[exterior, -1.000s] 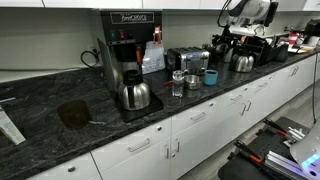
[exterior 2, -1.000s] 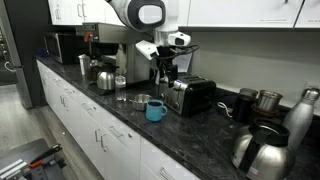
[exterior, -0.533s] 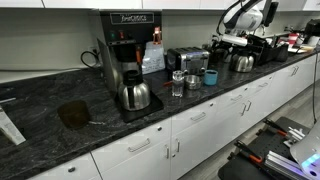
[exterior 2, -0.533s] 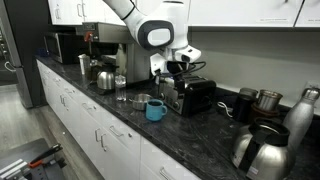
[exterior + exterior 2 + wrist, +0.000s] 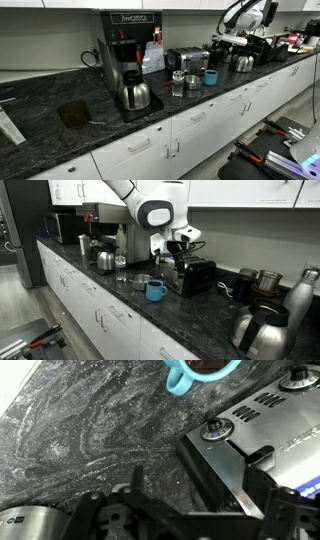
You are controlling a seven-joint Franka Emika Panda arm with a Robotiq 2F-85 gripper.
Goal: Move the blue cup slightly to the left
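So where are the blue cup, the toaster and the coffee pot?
blue cup (image 5: pixel 156 291): in an exterior view, on its side wall.
toaster (image 5: pixel 198 278): in an exterior view, on its dark side.
coffee pot (image 5: pixel 135 96): in an exterior view, on its steel belly.

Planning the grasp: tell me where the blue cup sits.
In both exterior views the blue cup stands on the dark countertop, just in front of the toaster.

Bright, even overhead room light in both exterior views, with soft sheen on the dark countertop (image 5: pixel 40 100) and faint shadows beneath appliances. Low resolution, fine detail lost. Dimmer wrist view, pale glare streaks across stone, end effector (image 5: pixel 185 512) dark and blurred at lower edge.
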